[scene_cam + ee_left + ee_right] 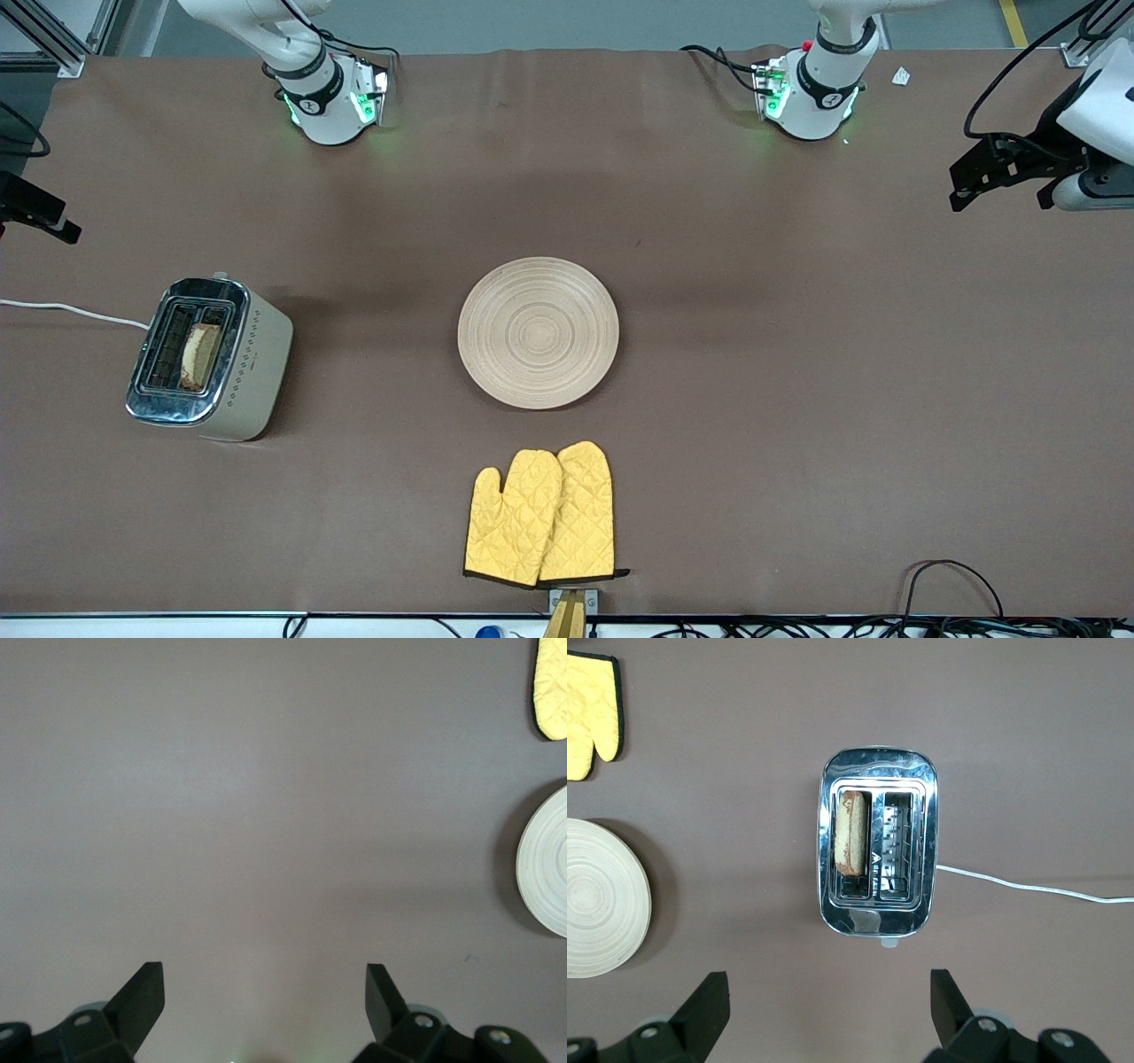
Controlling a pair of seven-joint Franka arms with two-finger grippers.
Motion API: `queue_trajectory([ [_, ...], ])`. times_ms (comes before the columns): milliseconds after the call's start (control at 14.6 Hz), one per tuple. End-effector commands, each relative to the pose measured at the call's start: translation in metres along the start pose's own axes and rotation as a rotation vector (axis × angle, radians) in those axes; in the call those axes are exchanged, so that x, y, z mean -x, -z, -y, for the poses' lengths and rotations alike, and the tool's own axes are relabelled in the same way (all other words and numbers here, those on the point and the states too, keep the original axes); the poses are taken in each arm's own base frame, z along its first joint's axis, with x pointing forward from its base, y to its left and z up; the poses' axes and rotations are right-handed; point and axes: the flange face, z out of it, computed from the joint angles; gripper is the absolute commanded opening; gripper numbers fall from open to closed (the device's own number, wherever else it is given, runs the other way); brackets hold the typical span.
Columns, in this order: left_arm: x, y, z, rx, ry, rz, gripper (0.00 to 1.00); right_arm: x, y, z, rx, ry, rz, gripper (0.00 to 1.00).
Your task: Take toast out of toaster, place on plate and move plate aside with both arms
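The tabletop (797,399) is showing a matt brown covering, smooth and faintly creased. The plate (538,332) is looking like pale wood with ringed grooves, dull in finish. The toaster (208,359) is gleaming with a mirror-bright metal top over cream matt sides. The mitts (540,516) are showing quilted yellow cloth. The toast (851,833) is looking rough and crusty.

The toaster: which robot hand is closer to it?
The right gripper, fingers open, hangs right above the toaster. The left gripper is over bare table at the left arm's end.
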Motion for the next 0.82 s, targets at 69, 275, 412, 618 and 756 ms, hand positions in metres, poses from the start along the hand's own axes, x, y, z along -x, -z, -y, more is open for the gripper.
queue_trajectory([
  [69,-0.002,0.004,-0.001,-0.006,-0.015,0.005,1.0,0.005,-0.001,-0.002,0.011,-0.016,0.004,1.0],
  [275,-0.005,0.001,0.002,-0.006,-0.012,0.011,1.0,0.005,-0.002,-0.002,0.01,-0.017,0.005,1.0],
  [412,-0.006,-0.002,0.003,-0.008,-0.01,0.016,1.0,0.005,-0.002,-0.002,0.01,-0.015,0.004,1.0],
  [618,-0.007,-0.002,0.007,-0.011,-0.004,0.014,1.0,0.005,-0.002,-0.002,0.01,-0.015,0.005,1.0],
  [756,-0.012,-0.001,0.009,-0.007,-0.004,0.01,1.0,0.005,-0.001,-0.002,0.01,-0.015,0.002,1.0],
])
